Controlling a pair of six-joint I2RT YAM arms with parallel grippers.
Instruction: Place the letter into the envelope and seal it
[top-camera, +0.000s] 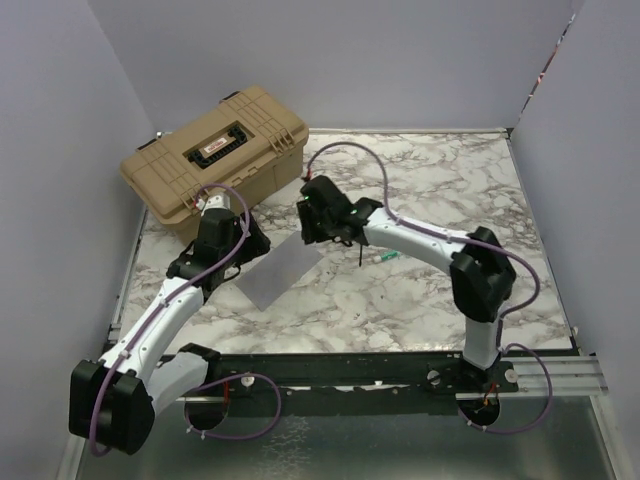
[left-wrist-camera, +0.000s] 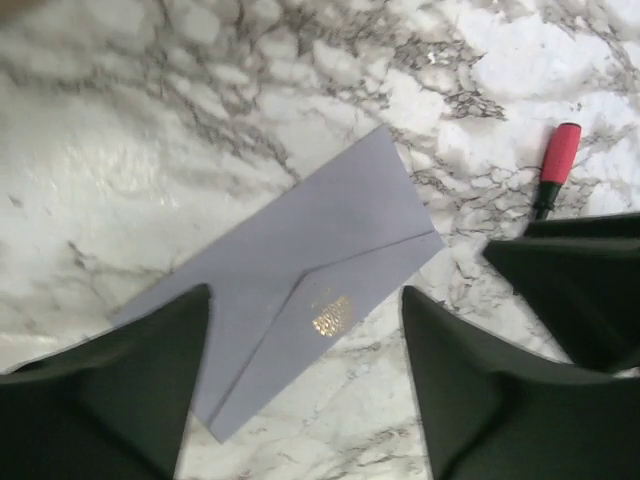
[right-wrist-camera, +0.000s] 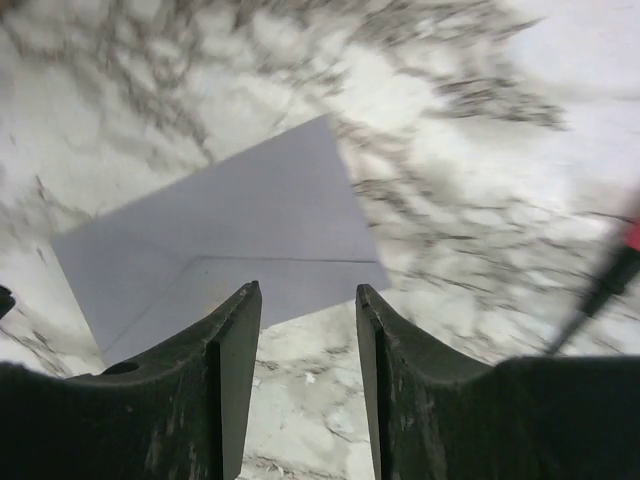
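While left claw (left-wrist-camera: 305, 300) and right claw (right-wrist-camera: 306, 290) gape, only left wrist shows envelope's (left-wrist-camera: 300, 230) stamp (left-wrist-camera: 331, 315).

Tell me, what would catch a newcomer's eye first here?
A pale grey envelope lies flat on the marble table, flap folded down, with both white arms bent over it, the left gripper and right gripper open just above. A big tan case sits in the far left corner.

envelope (left-wrist-camera: 300, 240): corner behind left claw (left-wrist-camera: 305, 290) | red-handled tool (right-wrist-camera: 600, 290): blurred, cut off at right edge
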